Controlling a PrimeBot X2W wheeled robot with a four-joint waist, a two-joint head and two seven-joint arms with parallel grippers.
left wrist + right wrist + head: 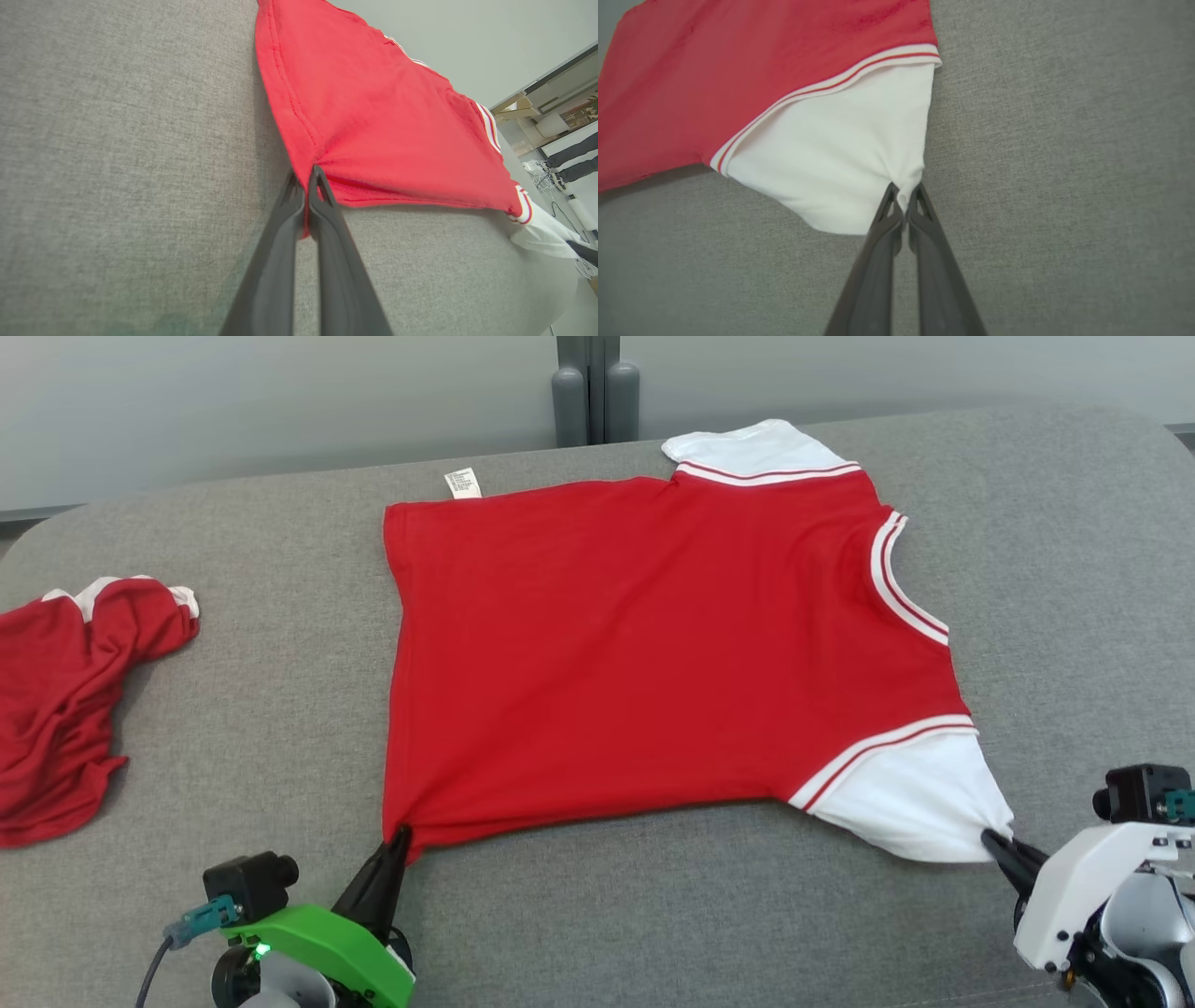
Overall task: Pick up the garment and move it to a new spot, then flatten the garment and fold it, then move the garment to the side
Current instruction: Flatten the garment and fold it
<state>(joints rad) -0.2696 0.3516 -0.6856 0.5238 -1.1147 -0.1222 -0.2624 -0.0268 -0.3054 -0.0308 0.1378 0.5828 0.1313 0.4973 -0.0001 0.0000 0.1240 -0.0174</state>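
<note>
With the left gripper (400, 837) pinching the near hem corner of the red garment (653, 653), spread on the grey surface (233, 728), and the right gripper (995, 845) pinching its white sleeve (920, 793), both should draw outward evenly and low, since each bite seems to hold only an edge.

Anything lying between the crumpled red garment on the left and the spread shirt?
No. In the head view the grey upholstery between the crumpled red garment and the spread red shirt is bare.
</note>
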